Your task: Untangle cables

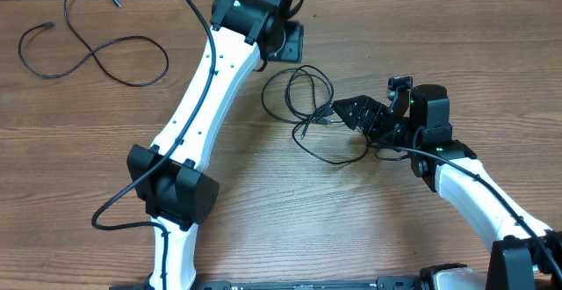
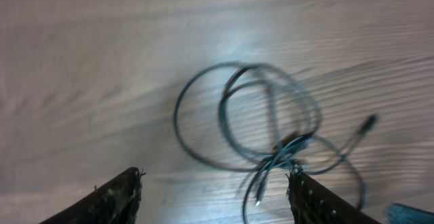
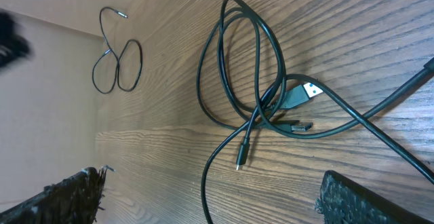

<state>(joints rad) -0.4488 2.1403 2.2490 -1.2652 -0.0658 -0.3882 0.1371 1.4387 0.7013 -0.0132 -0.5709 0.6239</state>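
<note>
**Overhead view.** You see the tangled cables [image 1: 309,105] in overlapping loops at the centre of the frame, on the wooden table [image 1: 290,211]. A separate cable [image 1: 92,44] lies well apart in loose curves at the upper left, near the table's far edge. Your left gripper [image 1: 285,42] sits just above the tangle in the frame, and your right gripper [image 1: 351,114] sits just right of it.

**Wrist views.** The left fingers [image 2: 119,197] stand well apart with nothing clamped, and the tangle lies on the wood beyond them. The right fingers [image 3: 71,197] are spread wide and empty, with one strand lying on the table between them. Bare wood at the lower centre and left of the overhead frame gives you open room
</note>
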